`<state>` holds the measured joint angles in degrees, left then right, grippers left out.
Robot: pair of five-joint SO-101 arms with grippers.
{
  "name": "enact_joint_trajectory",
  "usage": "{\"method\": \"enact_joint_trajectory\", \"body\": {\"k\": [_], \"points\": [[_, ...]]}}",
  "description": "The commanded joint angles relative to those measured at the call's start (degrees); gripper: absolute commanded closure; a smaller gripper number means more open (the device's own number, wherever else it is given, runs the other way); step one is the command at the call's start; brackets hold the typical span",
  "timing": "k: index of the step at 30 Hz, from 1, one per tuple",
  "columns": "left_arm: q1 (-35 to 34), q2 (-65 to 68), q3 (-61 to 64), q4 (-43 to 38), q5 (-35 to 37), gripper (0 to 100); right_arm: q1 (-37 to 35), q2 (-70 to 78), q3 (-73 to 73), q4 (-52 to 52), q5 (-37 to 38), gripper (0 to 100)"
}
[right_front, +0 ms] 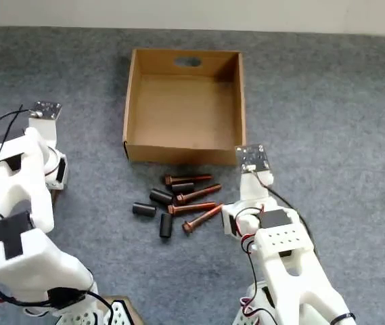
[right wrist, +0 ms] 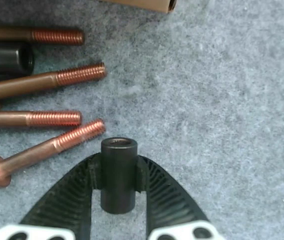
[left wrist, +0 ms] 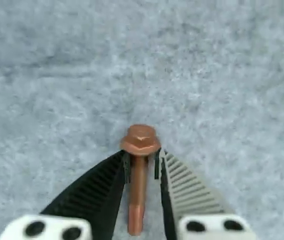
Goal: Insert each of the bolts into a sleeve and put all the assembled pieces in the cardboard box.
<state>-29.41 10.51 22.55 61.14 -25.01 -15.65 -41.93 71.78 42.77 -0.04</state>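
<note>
My left gripper [left wrist: 141, 165] is closing on a copper bolt [left wrist: 139, 170], hex head pointing away from the wrist, above bare grey carpet; its arm [right_front: 26, 169] stands at the table's left. My right gripper [right wrist: 118, 172] is shut on a black sleeve [right wrist: 118, 172], held just beside the threaded tips of several copper bolts [right wrist: 42, 80] lying on the carpet. From above, these bolts [right_front: 195, 196] and four black sleeves [right_front: 153, 206] lie in a cluster in front of the cardboard box [right_front: 135, 101], with the right arm [right_front: 256, 210] at their right.
The cardboard box stands open with nothing inside it, its near wall [right_front: 178, 154] close behind the cluster. Grey carpet [right_front: 327, 122] covers the table on both sides of the box.
</note>
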Motion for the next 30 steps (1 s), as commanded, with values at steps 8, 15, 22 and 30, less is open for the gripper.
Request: {"method": "enact_joint_trajectory", "body": {"k": [8, 15, 22, 30], "points": [[0.9, 8.9, -5.9, 0.4, 0.4, 91, -0.4, -0.7, -0.1, -0.7, -0.3, 99.3], [1.3, 5.7, -7.1, 2.6, 0.5, 99, -0.5, -0.8, -0.1, -0.5, -0.3, 99.3], [1.4, -11.0, -6.5, 10.8, 0.5, 99, -0.9, -6.4, -0.8, 6.2, -0.6, 99.3], [7.0, -30.4, -6.6, 16.6, 0.7, 99, -0.9, -32.8, 2.9, 8.5, -0.4, 99.2]]}}
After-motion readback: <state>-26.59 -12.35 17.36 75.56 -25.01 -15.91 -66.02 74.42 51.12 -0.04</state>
